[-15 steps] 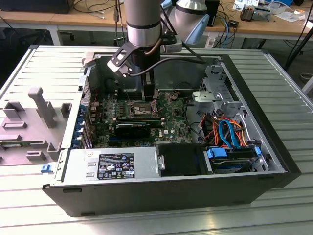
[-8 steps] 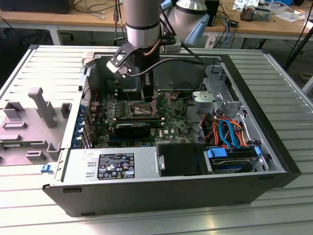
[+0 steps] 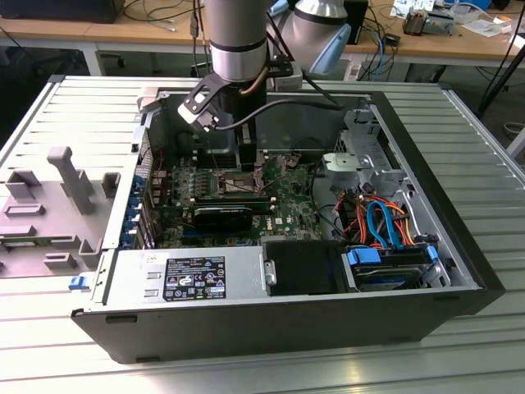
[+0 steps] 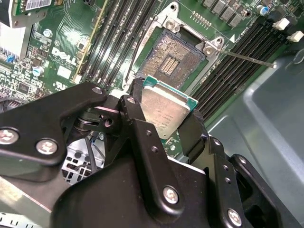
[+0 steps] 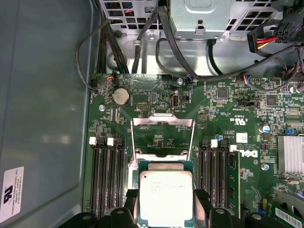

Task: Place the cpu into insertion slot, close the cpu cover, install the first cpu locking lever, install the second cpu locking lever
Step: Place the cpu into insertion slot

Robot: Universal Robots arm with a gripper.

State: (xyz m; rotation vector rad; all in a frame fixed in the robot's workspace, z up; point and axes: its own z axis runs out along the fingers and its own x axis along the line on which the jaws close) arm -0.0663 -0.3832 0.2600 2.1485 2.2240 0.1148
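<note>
Gripper (image 4: 164,118) of black metal is clamped on the cpu (image 4: 164,110), its two fingers (image 4: 134,107) pressing opposite edges of the small square chip; the dull silver top faces the camera in both wrist views, with a thin green border showing around it (printed text on the lid is too small to read). In the second wrist view the cpu hangs tilted, just beside the insertion slot (image 4: 173,59), not seated in it; the slot's dark centre and its field of contacts lie bare inside a silver rim. A thin silver locking lever (image 4: 247,58) juts out from one corner of the slot, raised and unlatched. In the first wrist view the cpu cover (image 5: 162,122), a silver frame with a large square cut-out, stands swung open beyond the held chip. Long narrow black memory slots (image 5: 107,175) flank the socket on both sides, all on a green motherboard (image 5: 223,109) that also carries a round coin battery (image 5: 120,96). In the exterior view the arm (image 3: 238,33) reaches down into an open computer case (image 3: 246,328); a silver power supply (image 3: 189,279) sits along the near side, orange and blue cables (image 3: 381,222) lie toward the exterior view's right, and the case rests on a slatted grey table (image 3: 82,107).
</note>
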